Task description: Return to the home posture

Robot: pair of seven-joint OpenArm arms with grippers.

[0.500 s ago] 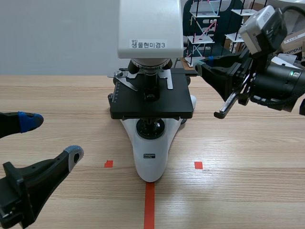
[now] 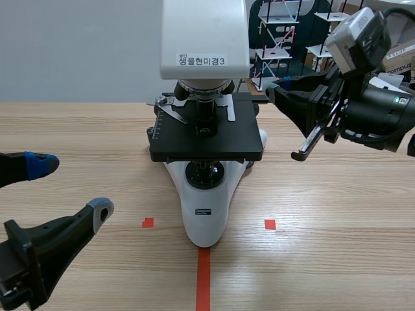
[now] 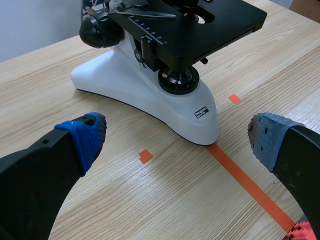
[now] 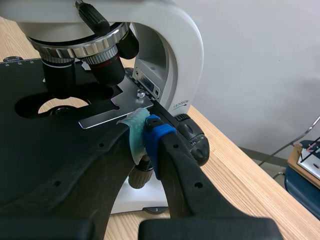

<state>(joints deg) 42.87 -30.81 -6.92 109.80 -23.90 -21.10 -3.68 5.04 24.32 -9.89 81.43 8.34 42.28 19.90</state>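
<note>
A white microscope (image 2: 204, 214) with a black stage (image 2: 206, 137) stands mid-table. It fills the ground ahead of my left gripper (image 3: 175, 135) in the left wrist view, base (image 3: 150, 95) nearest. My left gripper (image 2: 71, 186) hovers low at the near left, open and holding nothing, its blue pads (image 3: 87, 132) wide apart. My right gripper (image 2: 272, 92) is raised at the microscope's right rear, shut on nothing. In the right wrist view, the right gripper (image 4: 145, 134) has its pads pressed together just beside the stage's edge (image 4: 60, 145) and a black knob (image 4: 192, 140). Whether it touches them is unclear.
The wooden table (image 2: 337, 259) carries an orange-red tape line (image 2: 203, 278) and two small squares in front of the microscope. Behind the table at the right stand wire-frame models (image 2: 279, 39) and boxes. A plain wall lies behind at the left.
</note>
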